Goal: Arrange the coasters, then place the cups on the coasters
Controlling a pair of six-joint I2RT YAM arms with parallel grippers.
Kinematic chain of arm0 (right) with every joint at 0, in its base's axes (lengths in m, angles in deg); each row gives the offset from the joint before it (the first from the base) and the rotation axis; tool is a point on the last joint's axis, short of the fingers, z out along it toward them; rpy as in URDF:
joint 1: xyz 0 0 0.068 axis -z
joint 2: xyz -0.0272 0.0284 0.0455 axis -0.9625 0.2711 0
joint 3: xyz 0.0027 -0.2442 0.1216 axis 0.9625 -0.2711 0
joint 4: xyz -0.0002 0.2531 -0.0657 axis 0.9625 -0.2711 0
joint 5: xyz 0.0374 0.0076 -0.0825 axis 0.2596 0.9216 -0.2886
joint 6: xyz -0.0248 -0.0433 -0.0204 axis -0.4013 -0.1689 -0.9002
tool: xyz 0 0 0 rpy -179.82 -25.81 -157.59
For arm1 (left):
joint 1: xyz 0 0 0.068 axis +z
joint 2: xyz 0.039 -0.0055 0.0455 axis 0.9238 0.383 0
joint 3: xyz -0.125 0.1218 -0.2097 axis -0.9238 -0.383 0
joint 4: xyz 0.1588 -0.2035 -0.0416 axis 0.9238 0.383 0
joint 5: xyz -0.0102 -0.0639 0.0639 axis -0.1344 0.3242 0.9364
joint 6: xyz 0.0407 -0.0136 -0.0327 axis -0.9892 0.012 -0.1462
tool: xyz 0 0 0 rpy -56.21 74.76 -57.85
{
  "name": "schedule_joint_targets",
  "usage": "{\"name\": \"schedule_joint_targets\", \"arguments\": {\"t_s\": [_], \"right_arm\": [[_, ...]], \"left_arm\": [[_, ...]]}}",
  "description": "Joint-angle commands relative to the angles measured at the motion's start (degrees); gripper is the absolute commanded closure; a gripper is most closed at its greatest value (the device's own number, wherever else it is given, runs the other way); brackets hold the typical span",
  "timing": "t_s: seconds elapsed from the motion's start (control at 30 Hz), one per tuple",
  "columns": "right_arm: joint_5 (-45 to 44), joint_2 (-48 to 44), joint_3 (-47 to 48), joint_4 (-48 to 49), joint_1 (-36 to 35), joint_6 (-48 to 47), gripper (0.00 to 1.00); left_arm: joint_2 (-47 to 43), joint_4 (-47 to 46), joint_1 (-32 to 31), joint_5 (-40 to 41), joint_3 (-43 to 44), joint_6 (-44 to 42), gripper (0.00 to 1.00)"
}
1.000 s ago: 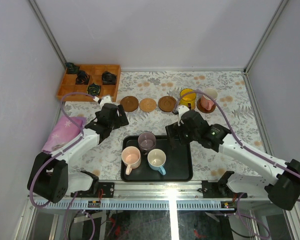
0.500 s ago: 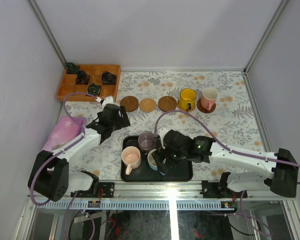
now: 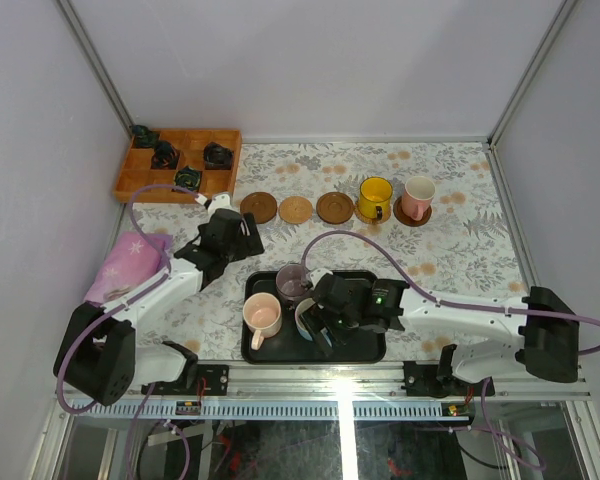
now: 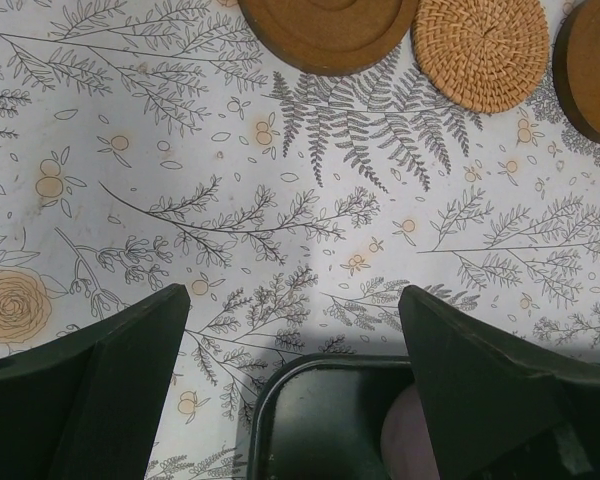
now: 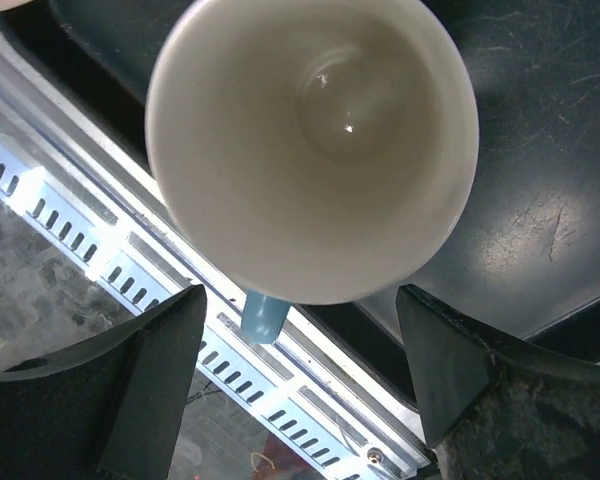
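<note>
Three bare coasters, a dark one [image 3: 259, 208], the tan woven one [image 3: 296, 209] and another dark one [image 3: 334, 207], lie in a row. The yellow cup [image 3: 375, 198] and the salmon-pink cup [image 3: 417, 197] each stand on a coaster. On the black tray [image 3: 270, 352] are the peach-pink cup [image 3: 262, 316], the mauve cup [image 3: 293, 283] and the light blue cup [image 5: 310, 150]. My right gripper [image 5: 295, 300] is open over the light blue cup, its fingers either side of the blue handle [image 5: 263, 315]. Open as well, my left gripper [image 4: 295, 300] hovers over the tablecloth behind the tray's far left corner [image 4: 320, 420].
A wooden compartment box [image 3: 178, 165] with small black objects stands at the back left. A pink cloth [image 3: 130, 262] lies at the left edge. The metal rail [image 5: 80, 220] runs just past the tray's near rim.
My right arm has swung from beside the yellow cup down to the tray, over the light blue cup. The left arm has barely moved.
</note>
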Motion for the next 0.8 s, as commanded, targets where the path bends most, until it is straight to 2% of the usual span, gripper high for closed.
{"name": "schedule_joint_targets", "arguments": {"t_s": [0.0,0.17,0.23,0.3,0.33,0.37,0.47,0.57,0.77], "right_arm": [[-2.3,2.2,1.2,-0.6,-0.9,2.5,0.19],[-3.1,3.8,2.1,-1.1,-1.1,2.9,0.26],[-3.4,4.2,2.7,-1.2,-1.1,3.0,0.32],[-3.6,4.3,3.1,-1.3,-1.2,2.8,0.48],[-3.7,4.3,3.2,-1.5,-1.3,2.7,0.61],[-3.8,4.3,3.5,-1.6,-1.4,2.7,0.68],[-3.9,4.2,3.6,-2.1,-1.6,2.4,0.76],[-3.9,3.8,3.8,-2.8,-1.8,2.2,0.99],[-9.1,0.5,5.1,-7.9,-2.6,3.9,1.0]], "left_arm": [[-1.0,0.0,-1.0,1.7,0.0,0.1,0.14],[-1.2,0.1,-1.5,2.3,0.0,0.1,0.14],[-1.4,0.2,-1.6,2.5,0.0,0.1,0.14],[-1.6,0.4,-1.7,2.6,-0.1,0.0,0.13],[-1.7,0.5,-1.8,2.6,0.0,-0.1,0.14],[-1.7,0.6,-1.9,2.8,0.0,-0.1,0.14],[-1.8,0.8,-2.0,3.1,0.1,-0.2,0.14],[-1.8,0.9,-2.0,3.2,0.2,-0.2,0.14],[-2.3,1.3,-2.3,3.8,0.0,-0.2,0.14]]}}
